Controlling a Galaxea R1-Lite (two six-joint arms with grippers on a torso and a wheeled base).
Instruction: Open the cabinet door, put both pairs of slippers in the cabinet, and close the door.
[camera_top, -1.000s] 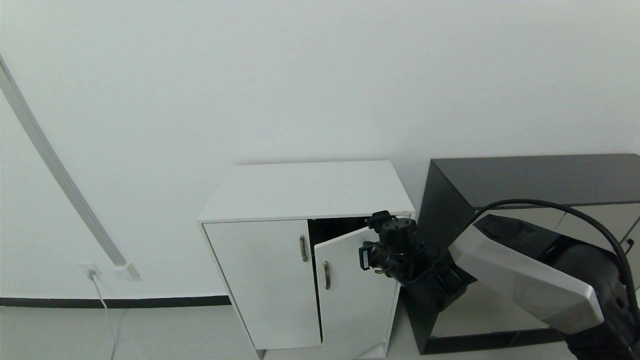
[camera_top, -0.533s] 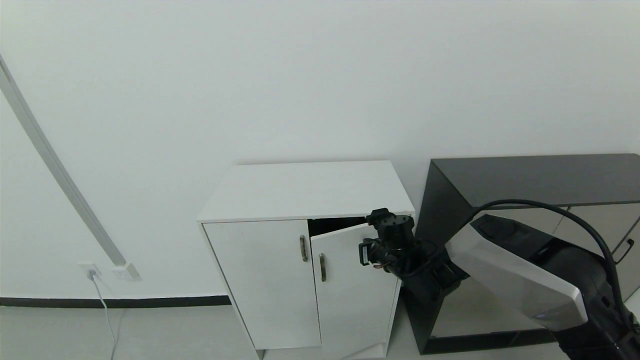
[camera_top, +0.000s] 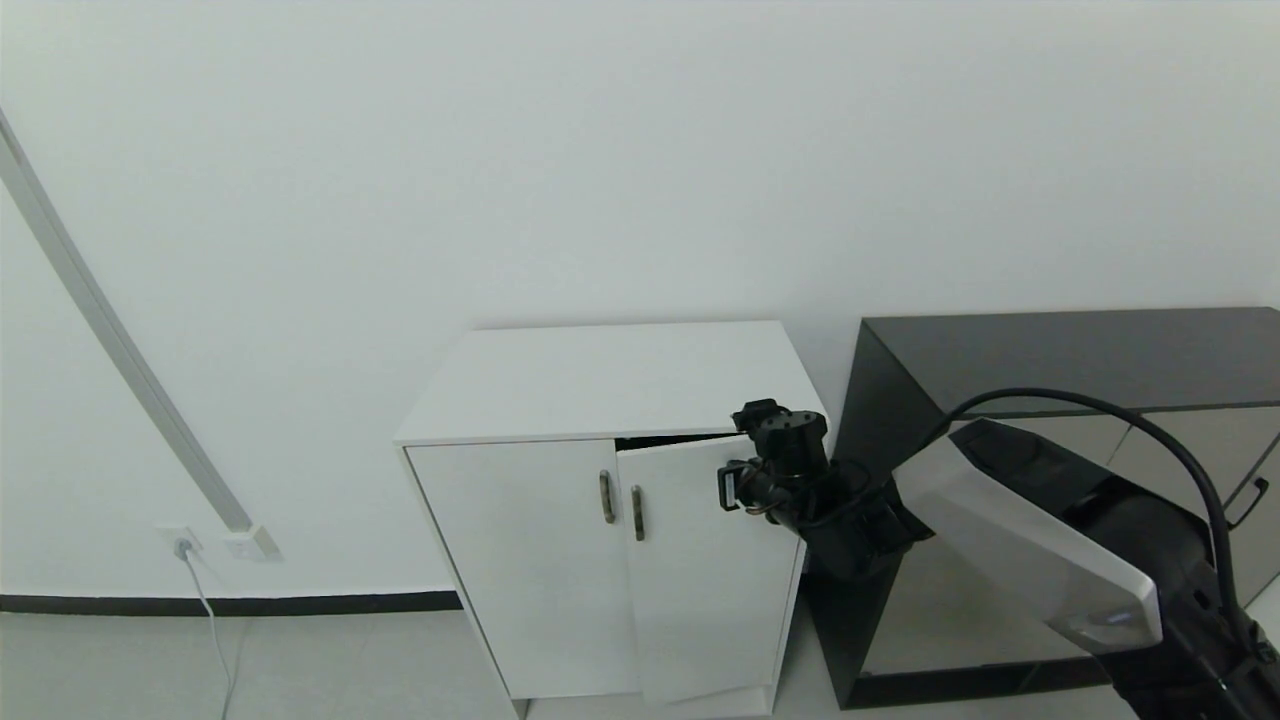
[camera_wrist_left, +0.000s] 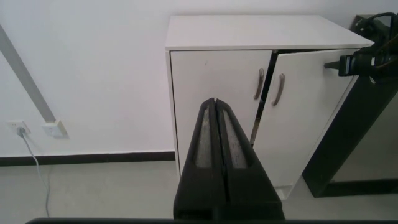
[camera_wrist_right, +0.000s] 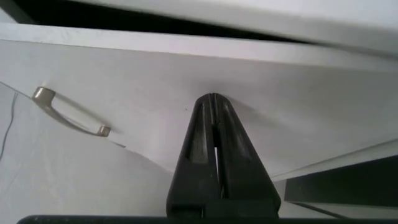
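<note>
White two-door cabinet (camera_top: 610, 380) stands upright, low in the middle of the head view. Left door (camera_top: 520, 560) shut; right door (camera_top: 705, 570) slightly ajar, thin dark gap along its top edge. Vertical metal handles (camera_top: 637, 513) sit side by side at the centre seam.

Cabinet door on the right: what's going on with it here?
The right gripper, shut, has its tips against the right door of the cabinet, which has swung nearly closed over the last second. A thin dark gap remains along its top. The left door is shut. The left gripper, also shut, hangs in front of the cabinet.
</note>
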